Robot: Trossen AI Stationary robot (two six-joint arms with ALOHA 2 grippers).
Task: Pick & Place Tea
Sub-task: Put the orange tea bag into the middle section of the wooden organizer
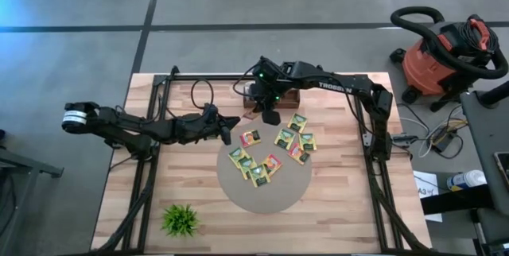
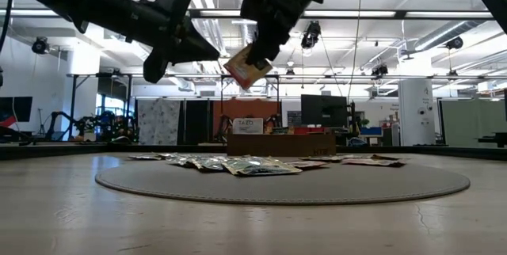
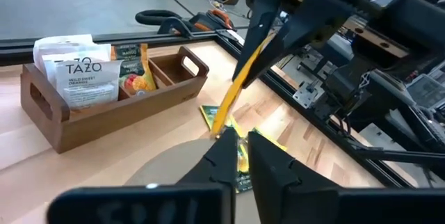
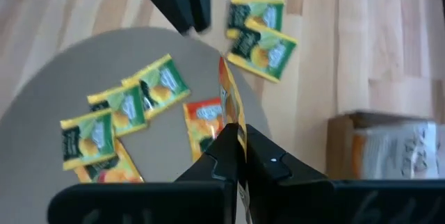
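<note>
From above, your right gripper point(image 1: 271, 118) hangs just beside the wooden tea box point(image 1: 270, 97), at the edge of the round grey mat point(image 1: 238, 192) where loose sachets point(image 1: 285, 137) lie scattered.

At table height, its fingers are pinched on an orange sachet point(image 2: 247, 66), lifted clear above the mat.

From the left wrist, the left gripper point(image 3: 241, 144) points at that sachet; its fingers stand only slightly apart.

The carry looks under way: next, ease the sachet into the left gripper's grasp and let go with the right
</note>
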